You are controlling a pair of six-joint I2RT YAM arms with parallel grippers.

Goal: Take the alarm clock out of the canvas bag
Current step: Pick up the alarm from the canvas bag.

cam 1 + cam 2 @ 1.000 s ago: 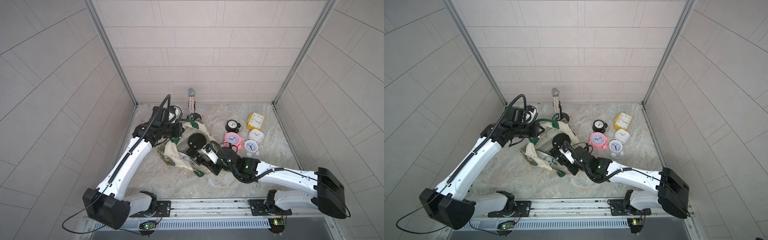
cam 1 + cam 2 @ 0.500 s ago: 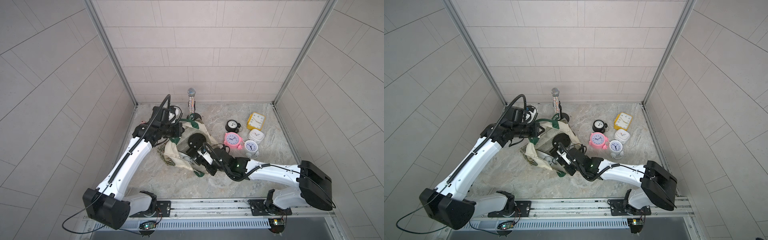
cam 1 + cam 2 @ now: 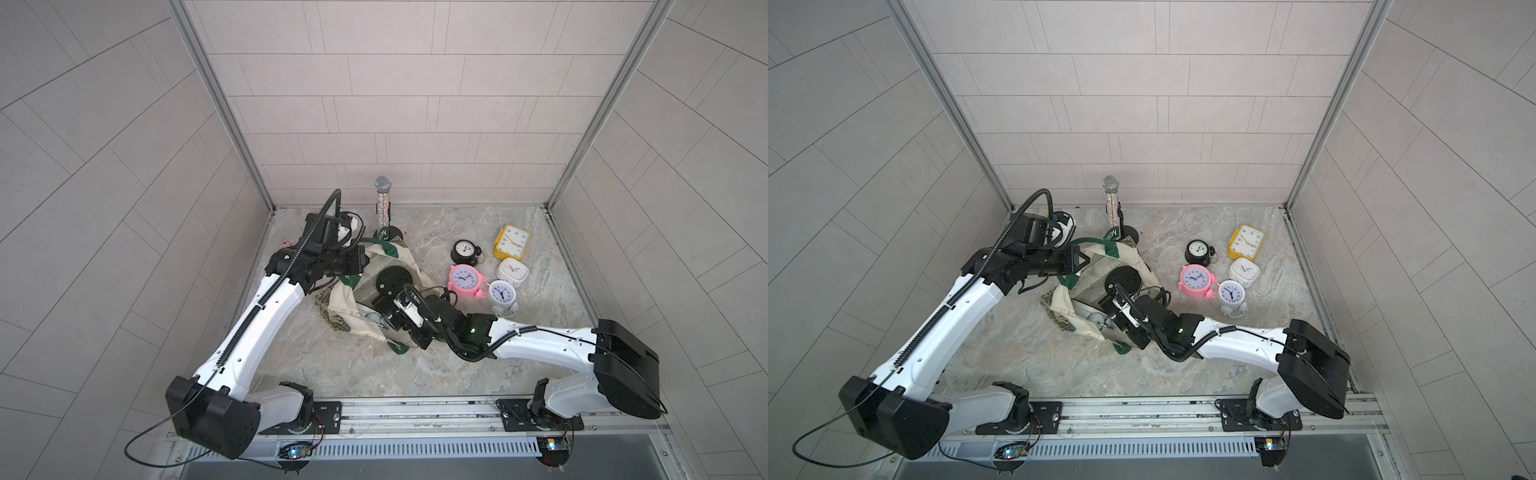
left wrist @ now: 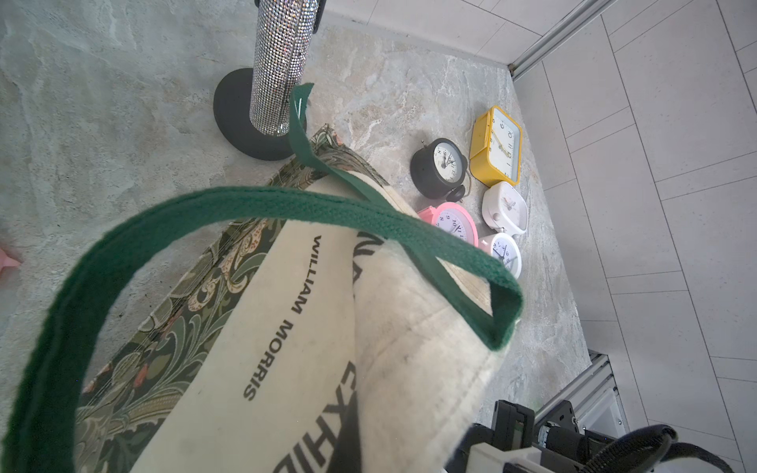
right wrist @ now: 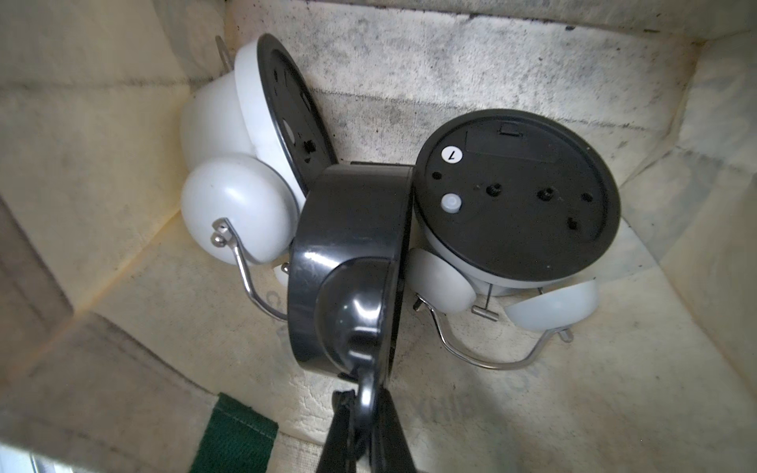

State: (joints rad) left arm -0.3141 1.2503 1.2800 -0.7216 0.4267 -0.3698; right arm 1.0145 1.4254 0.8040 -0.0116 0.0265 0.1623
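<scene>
Both are clamped: left pincer (image 3: 1079, 262) on the bag (image 5: 491, 61), right pincer (image 5: 362, 434) on the loop (image 5: 365, 389) of the black clock (image 5: 348, 254), which could be twisted free if snagged on white clocks (image 5: 237, 209) beyond.

"WILLIAM MORRIS" is printed in dark capitals on the cream-white canvas bag with dark green handles (image 4: 409, 348). Larger letters beside it read "EXHI" and are then cut off. Inside the bag, a round white sticker (image 5: 452, 155) marked "1" sits on the black back of a white twin-bell alarm clock (image 5: 516, 196). Just beside the bag, a yellow square alarm clock (image 4: 496, 145) and a pink round alarm clock (image 4: 452, 221) show hour numerals.
</scene>
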